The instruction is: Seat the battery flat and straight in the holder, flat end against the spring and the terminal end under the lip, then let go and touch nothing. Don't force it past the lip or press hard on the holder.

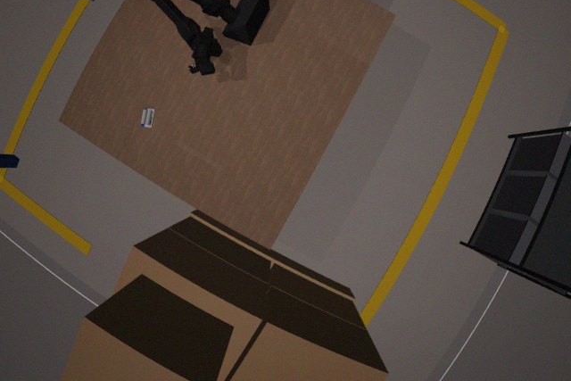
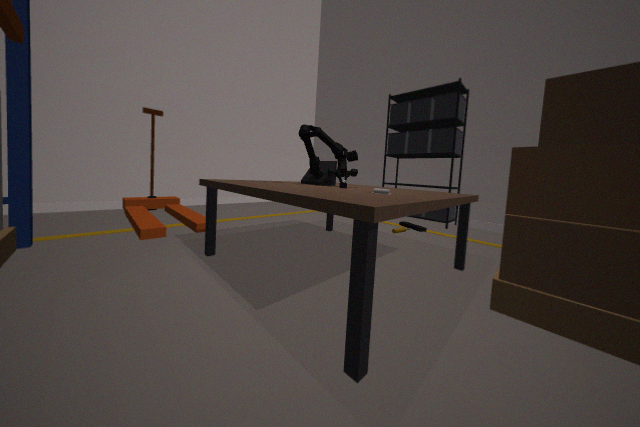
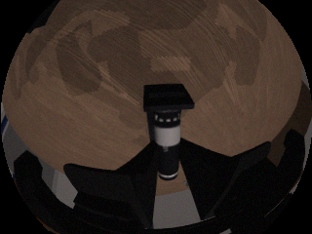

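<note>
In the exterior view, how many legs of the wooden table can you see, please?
4: one leg nearest the camera, one left, one right, one at the back.

Blue/white item (image 1: pixel 147 117) (image 2: pixel 382 191) on brown table (image 1: pixel 258 113) (image 2: pixel 320 193), boxes (image 1: pixel 258 302) (image 2: pixel 573 195) nearby (stacked), orange pallet jack (image 2: pixel 150 201) on flr.
</note>
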Robot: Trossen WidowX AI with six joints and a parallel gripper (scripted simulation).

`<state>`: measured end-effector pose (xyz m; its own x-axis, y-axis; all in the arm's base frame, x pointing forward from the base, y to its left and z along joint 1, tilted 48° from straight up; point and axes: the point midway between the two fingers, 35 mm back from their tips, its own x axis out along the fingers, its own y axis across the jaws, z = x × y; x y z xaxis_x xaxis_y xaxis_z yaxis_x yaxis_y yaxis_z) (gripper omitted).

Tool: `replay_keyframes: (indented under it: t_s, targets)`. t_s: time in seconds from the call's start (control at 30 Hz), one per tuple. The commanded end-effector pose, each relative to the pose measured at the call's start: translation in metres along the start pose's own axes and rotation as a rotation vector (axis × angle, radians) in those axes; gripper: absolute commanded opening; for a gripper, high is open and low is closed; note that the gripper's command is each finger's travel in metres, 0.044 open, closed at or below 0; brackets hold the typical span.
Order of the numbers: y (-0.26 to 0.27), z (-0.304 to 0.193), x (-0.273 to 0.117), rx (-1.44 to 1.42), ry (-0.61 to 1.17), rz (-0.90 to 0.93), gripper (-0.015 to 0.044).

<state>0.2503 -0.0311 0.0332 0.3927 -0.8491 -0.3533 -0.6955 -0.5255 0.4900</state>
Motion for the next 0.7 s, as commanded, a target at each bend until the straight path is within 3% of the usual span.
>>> replay_keyframes:
  t_s: [0.0,0.67]
  targets:
    - [-0.0017,0.0027,0.0022,0.0,-0.057,-0.006,0.0064]
    - [-0.0026,-0.0012,0.0103,-0.001,-0.253,0.004,0.0064]
